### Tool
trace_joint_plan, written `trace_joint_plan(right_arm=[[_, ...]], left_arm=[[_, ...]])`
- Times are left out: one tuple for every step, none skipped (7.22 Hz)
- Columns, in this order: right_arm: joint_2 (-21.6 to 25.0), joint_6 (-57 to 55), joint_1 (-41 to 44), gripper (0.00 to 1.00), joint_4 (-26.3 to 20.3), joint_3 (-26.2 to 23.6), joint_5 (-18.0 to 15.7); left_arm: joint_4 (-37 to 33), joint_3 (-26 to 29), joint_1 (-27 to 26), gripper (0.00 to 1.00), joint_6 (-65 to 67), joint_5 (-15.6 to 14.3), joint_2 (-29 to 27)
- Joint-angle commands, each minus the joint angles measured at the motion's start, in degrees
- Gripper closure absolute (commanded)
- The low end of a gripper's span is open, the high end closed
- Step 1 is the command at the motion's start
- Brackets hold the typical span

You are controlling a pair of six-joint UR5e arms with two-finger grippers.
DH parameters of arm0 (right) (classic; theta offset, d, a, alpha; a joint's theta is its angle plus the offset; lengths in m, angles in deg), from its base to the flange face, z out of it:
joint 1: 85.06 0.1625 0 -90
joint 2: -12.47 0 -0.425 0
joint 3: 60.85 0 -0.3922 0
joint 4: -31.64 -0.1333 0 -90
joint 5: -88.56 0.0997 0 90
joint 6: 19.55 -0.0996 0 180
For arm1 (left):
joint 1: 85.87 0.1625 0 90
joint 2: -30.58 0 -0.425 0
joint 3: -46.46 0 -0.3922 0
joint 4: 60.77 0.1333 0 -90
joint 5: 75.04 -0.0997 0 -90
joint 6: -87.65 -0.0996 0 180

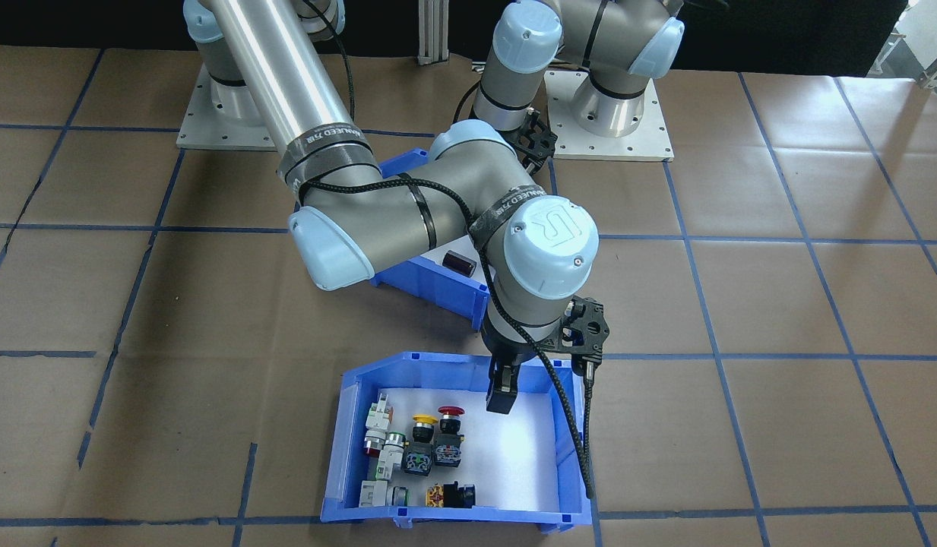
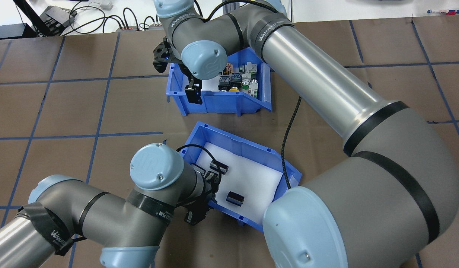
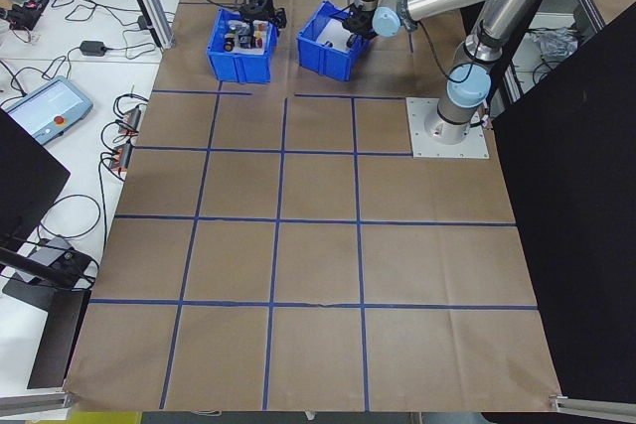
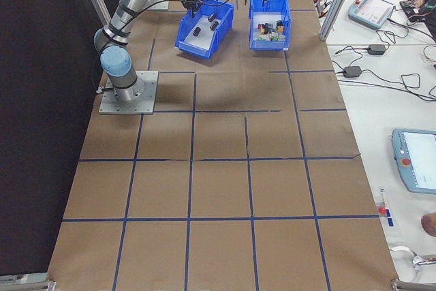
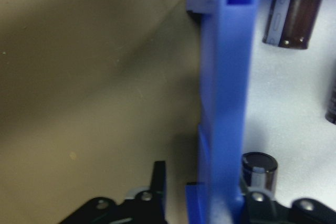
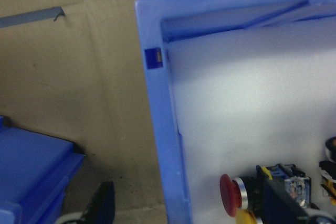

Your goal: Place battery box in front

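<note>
We saw the battery box (image 2: 251, 163) sitting skewed on the tabletop (image 2: 65, 111), nearer the robot than the switch bin (image 2: 222, 102). The left tool (image 2: 204, 193) straddled its side wall, one finger inside, one outside, apparently still closing on it. The right tool (image 1: 501, 389) likewise straddled the switch bin's wall; we could not tell its grip. We judged a one-wall hold could tip the box, rolling the loose batteries (image 2: 235, 198), or the bins might collide.

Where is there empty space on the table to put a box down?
The brown paper table beside the switch box is bare. So is the wide stretch beyond both boxes. It is crowded around the battery box, where both arms reach.
</note>
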Motion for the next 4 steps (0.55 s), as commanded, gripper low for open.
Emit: trace_joint_plan(right_arm=[[-1.5, -1.1, 0.9, 0.00, 0.6, -0.4, -0.7], [-1.4, -1.0, 0.8, 0.00, 0.6, -0.4, -0.8], [-1.3, -1.0, 0.6, 0.02, 0.6, -0.5, -1.6], [-1.2, -1.2, 0.5, 0.03, 0.5, -1.2, -1.6]], left_arm=[[1.4, -0.1, 0.0, 1.00, -0.3, 0.7, 0.4], [1.4, -0.2, 0.2, 1.00, -0.6, 1.1, 2.0], [1.3, -0.1, 0.3, 1.00, -0.8, 0.5, 3.2], [0.1, -0.6, 0.6, 1.00, -0.7, 0.3, 5.6]])
